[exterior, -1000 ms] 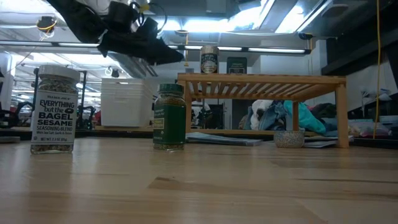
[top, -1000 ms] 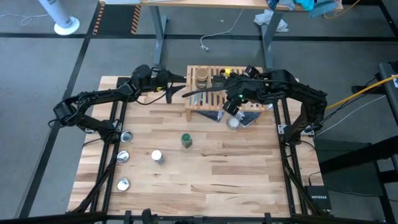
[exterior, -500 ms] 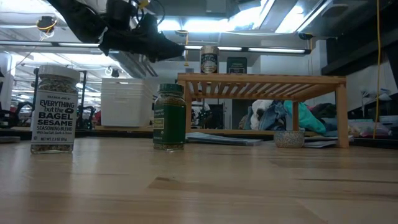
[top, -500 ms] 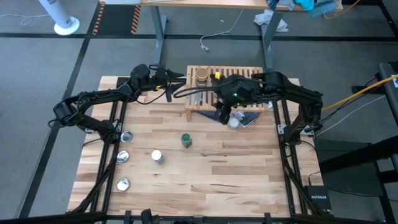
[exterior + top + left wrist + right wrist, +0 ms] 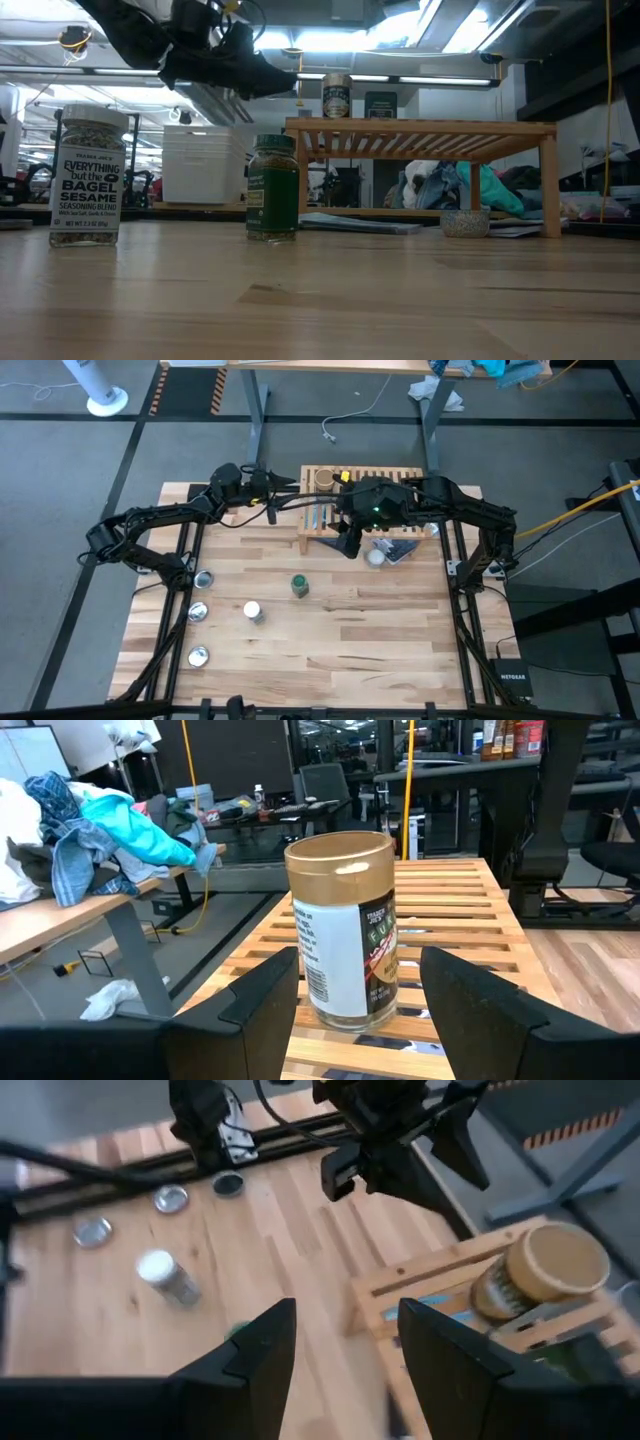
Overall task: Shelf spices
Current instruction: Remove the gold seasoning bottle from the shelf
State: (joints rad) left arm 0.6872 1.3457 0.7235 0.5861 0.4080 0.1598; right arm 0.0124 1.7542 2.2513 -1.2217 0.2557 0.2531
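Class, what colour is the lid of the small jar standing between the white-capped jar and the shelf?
Green. The jar shows it best in the low view.

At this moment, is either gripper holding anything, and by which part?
Nothing is held. The left gripper stands open just short of the tan-brown jar on the shelf; the right gripper is open and empty above the shelf's front edge.

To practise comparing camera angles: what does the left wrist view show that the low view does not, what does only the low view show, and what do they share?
Only the left wrist view: the barcode on the tan-brown jar. Only the low view: the white-capped jar and green-lidded jar standing on the tabletop. Both: the left tool, and the tan-brown jar upright on the shelf.
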